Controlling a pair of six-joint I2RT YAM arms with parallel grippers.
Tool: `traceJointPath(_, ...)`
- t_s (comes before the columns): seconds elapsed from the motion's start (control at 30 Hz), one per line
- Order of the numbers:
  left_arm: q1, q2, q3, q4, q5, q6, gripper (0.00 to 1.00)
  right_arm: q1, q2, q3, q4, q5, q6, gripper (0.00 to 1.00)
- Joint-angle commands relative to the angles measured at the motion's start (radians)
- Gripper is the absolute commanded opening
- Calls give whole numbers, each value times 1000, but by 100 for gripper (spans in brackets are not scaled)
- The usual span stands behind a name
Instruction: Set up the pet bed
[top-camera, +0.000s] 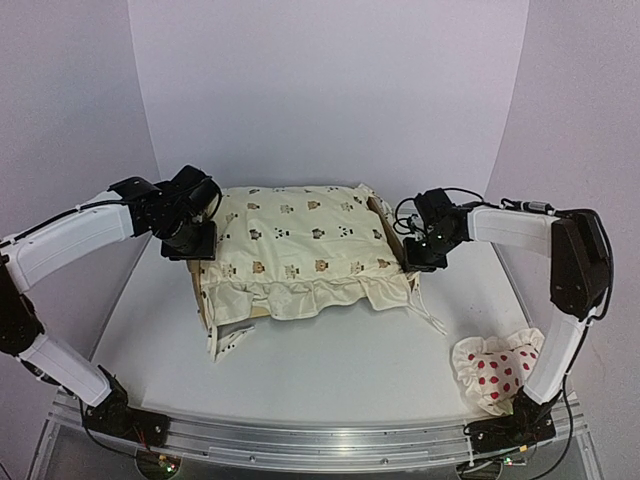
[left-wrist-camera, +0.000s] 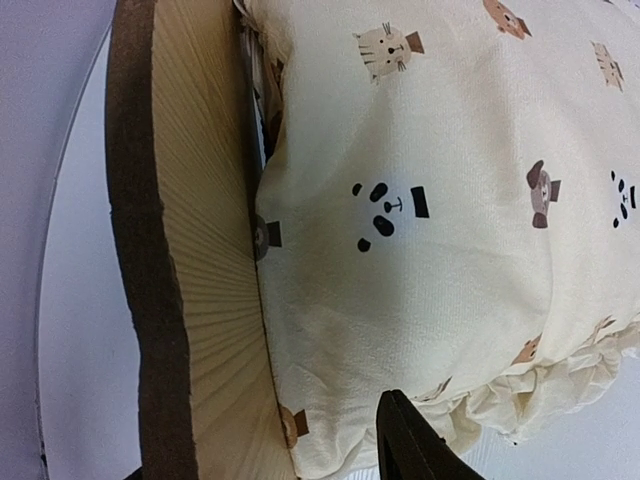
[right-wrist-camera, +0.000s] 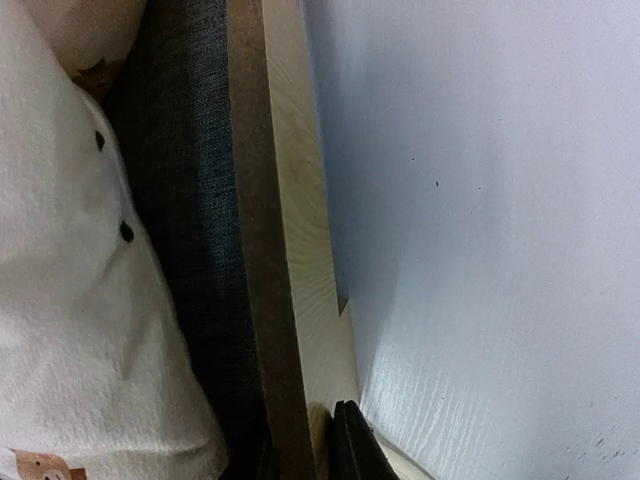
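Observation:
The pet bed stands mid-table, and a cream animal-print cover hides most of it. My left gripper is at the bed's left end. In the left wrist view its jaws straddle the tall plywood board. One finger rests over the cover, and the other barely shows at the frame's bottom edge. My right gripper is at the right end. In the right wrist view it is shut on the thin plywood rail, beside the dark grey felt.
A white pillow with red dots lies at the near right, close to the right arm's base. The cover's ruffle hangs over the bed's near side, with loose ties trailing on the white table. Pale walls enclose the table.

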Motion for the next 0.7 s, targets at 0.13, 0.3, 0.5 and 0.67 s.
traceJointPath(0.13, 22, 37, -30, 154, -2, 97, 42, 71, -148, -189, -50, 74, 85, 14)
traceJointPath(0.3, 63, 79, -9, 223, 5, 175, 41, 133, -280, -323, -50, 154, 190, 11)
traceJointPath(0.5, 88, 160, 46, 250, 19, 198, 41, 184, -448, -470, -50, 194, 272, 10)
traceJointPath(0.67, 88, 203, 85, 257, 72, 190, 47, 186, -543, -492, -59, 221, 241, 30)
